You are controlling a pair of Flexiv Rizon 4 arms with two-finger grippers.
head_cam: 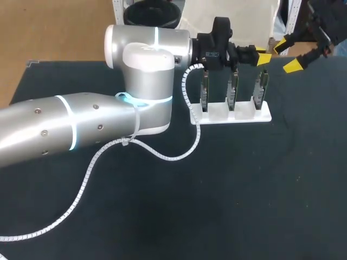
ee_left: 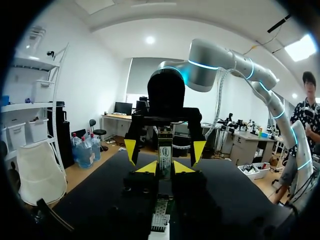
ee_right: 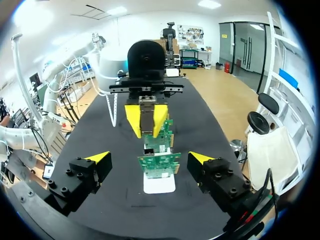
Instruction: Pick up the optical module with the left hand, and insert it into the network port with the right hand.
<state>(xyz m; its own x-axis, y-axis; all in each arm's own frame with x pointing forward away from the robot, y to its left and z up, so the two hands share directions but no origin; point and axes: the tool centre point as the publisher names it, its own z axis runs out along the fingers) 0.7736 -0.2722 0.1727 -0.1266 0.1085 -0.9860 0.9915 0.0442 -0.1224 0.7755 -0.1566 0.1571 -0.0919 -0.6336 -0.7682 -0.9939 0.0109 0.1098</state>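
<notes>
1. Optical module (ee_left: 164, 150) is held by the left tool (ee_right: 146, 121). The yellow tips are closed on it from two sides, and a labelled stretch of its body stands out past them.
2. In the head view this tool sits at the upper middle-right of the frame, just above the row of circuit boards (head_cam: 233, 92).
3. Facing it from the upper right corner is the right tool (head_cam: 287, 56). Its fingers are spread wide with nothing in them, and it is clear of both the module and the left tool.
4. The three boards stand upright in a white holder (head_cam: 230, 116) on the dark worktop (head_cam: 244, 189), directly under the held module. I cannot make out the network port itself.
5. The module looks small, light and stiff, with a smooth metal case, so it should not bend but could slide between the pads.
6. The best hold for the right tool is probably across the flat long sides of the exposed stretch. That keeps it clear of the left fingers and leaves the plug end free.
7. The contact end is likely the fragile part. If the module is tilted at hand-over, it may jam at the port or push a board over in its slot.
</notes>
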